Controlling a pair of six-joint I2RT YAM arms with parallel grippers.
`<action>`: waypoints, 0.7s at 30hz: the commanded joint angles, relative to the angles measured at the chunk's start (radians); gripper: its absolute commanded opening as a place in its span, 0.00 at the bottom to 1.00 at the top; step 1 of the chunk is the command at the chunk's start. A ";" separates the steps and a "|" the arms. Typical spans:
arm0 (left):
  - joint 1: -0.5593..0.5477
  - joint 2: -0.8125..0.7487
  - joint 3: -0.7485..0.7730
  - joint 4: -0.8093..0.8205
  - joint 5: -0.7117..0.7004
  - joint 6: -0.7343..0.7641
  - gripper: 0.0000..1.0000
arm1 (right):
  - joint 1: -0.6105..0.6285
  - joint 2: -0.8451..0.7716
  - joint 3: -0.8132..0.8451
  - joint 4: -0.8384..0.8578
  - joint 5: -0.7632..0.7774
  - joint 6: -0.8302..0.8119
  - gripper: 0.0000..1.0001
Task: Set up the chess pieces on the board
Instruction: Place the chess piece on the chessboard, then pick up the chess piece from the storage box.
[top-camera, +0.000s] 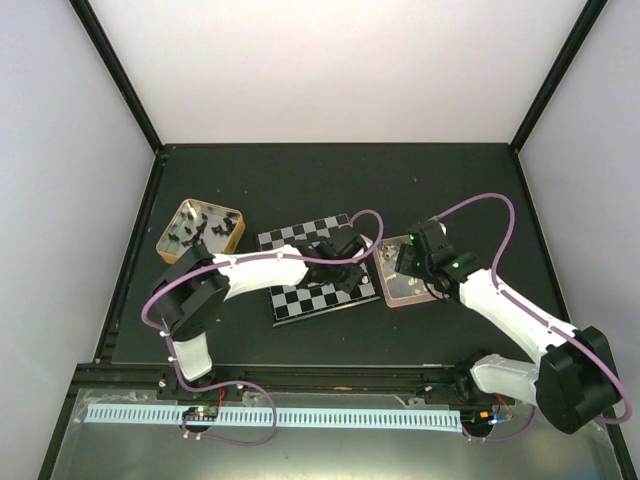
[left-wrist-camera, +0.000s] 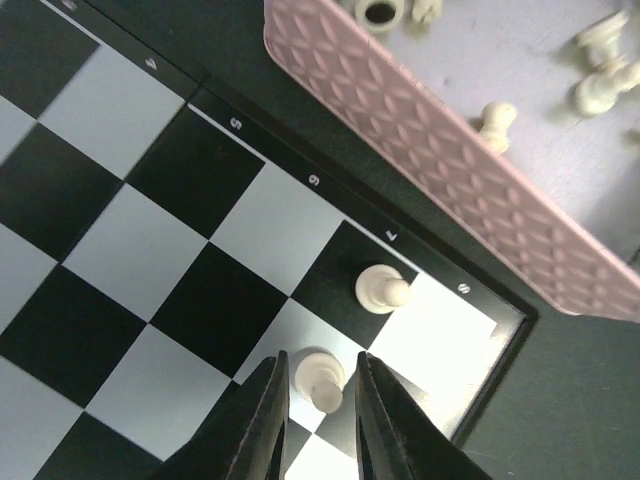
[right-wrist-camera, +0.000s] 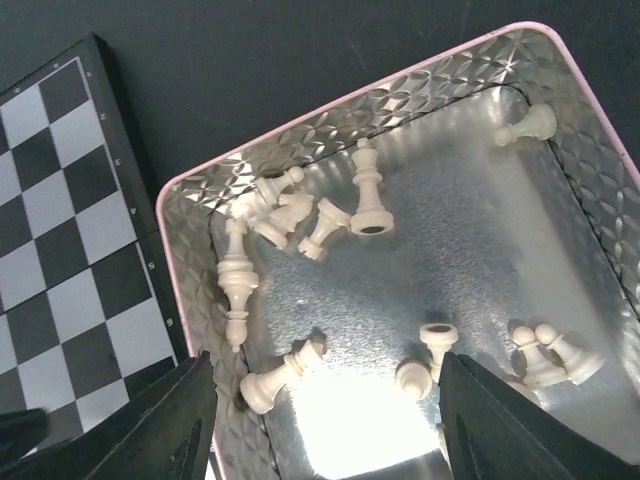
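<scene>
The board (top-camera: 300, 300) lies at mid table, and its corner fills the left wrist view (left-wrist-camera: 130, 250). My left gripper (left-wrist-camera: 320, 400) is over that corner, its jaws narrowly open on either side of a cream-white pawn (left-wrist-camera: 322, 378). That pawn stands on a pale square and touches neither finger. A second white pawn (left-wrist-camera: 380, 290) stands one square away near the rim. My right gripper (right-wrist-camera: 325, 440) hangs wide open and empty above the pink tray (right-wrist-camera: 190, 230). Several white chess pieces (right-wrist-camera: 368, 190) lie tipped over inside the tray.
A gold-rimmed tin (top-camera: 200, 228) with black pieces sits at the left rear of the board. The pink tray (top-camera: 405, 295) lies close against the board's right edge. Both arms end near that edge, with a gap between them. Black frame posts stand at the table's back corners.
</scene>
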 joint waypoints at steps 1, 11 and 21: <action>0.013 -0.096 0.034 -0.011 0.005 -0.023 0.23 | -0.044 0.040 0.033 0.011 0.017 0.006 0.62; 0.071 -0.342 -0.123 0.081 0.023 -0.119 0.28 | -0.127 0.263 0.121 0.045 -0.039 -0.077 0.50; 0.118 -0.505 -0.255 0.157 0.093 -0.176 0.32 | -0.144 0.436 0.182 0.076 -0.043 -0.114 0.35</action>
